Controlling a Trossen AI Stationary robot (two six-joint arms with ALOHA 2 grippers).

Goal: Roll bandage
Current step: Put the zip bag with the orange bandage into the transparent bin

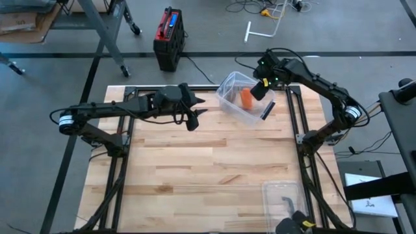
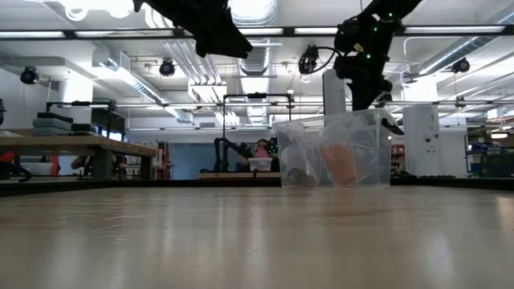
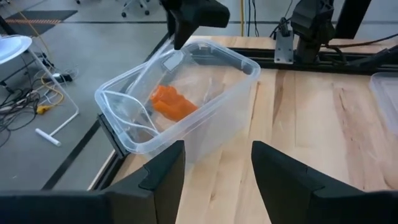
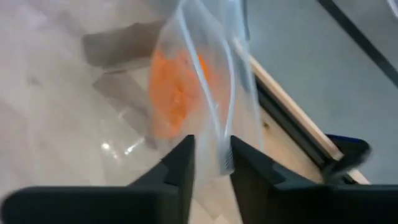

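We see a clear plastic bin point(image 1: 235, 97) at the far edge of the wooden bench point(image 1: 208, 169), with an orange bandage point(image 1: 246, 97) inside a clear bag point(image 3: 146, 102) lying in it; the right pincer point(image 1: 263, 88) hangs over the bin's rim, its fingers a narrow gap apart around the bag's edge, though whether they actually grip it we cannot tell; the left pincer point(image 1: 195, 114) hovers above the bench just beside the bin, fingers parted and holding nothing.
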